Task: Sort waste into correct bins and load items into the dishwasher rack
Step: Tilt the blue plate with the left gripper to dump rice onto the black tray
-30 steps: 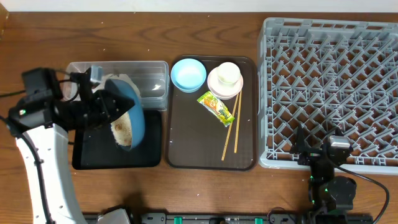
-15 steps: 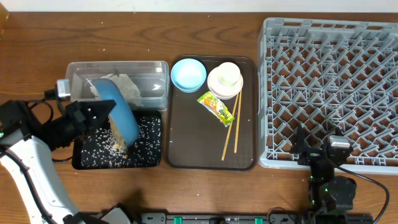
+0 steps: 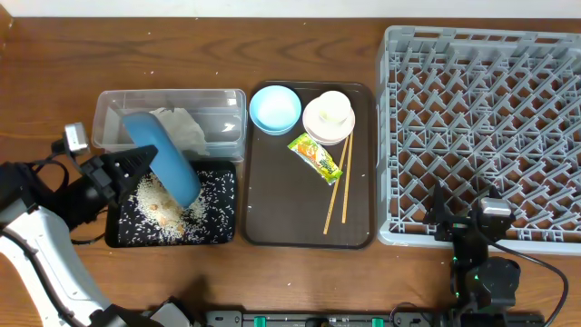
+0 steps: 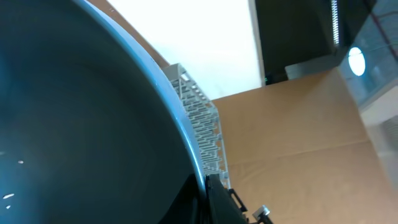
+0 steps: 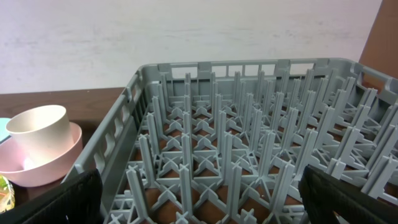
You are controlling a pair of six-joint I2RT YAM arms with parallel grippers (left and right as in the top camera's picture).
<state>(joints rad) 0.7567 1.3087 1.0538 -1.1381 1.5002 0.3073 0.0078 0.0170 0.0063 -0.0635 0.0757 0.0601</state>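
My left gripper (image 3: 138,163) is shut on the rim of the large dark blue bowl-plate (image 3: 163,156) and holds it tipped on edge above the black tray (image 3: 227,227). Its dark inside fills the left half of the left wrist view (image 4: 74,137). Loose rice and food bits (image 3: 168,207) lie in the black tray. A crumpled white napkin (image 3: 186,127) lies in the clear tub (image 3: 227,100). The light blue bowl (image 3: 275,108), the cream cup (image 3: 333,107) in the pink bowl (image 3: 313,128), the green-yellow wrapper (image 3: 315,156) and chopsticks (image 3: 338,189) sit on the brown serving tray (image 3: 281,218). My right gripper (image 3: 463,218) is open at the grey rack's (image 3: 481,118) front edge.
The rack (image 5: 249,155) stands at the right of the table and fills the right wrist view, with the cup (image 5: 37,127) and pink bowl (image 5: 43,168) at its left. Bare wooden tabletop (image 3: 54,82) lies behind and left of the bins.
My left arm has drawn back to the left and tipped the blue bowl-plate further on edge. Rice has fallen out of it and now lies scattered in the black tray. The right arm has not moved.
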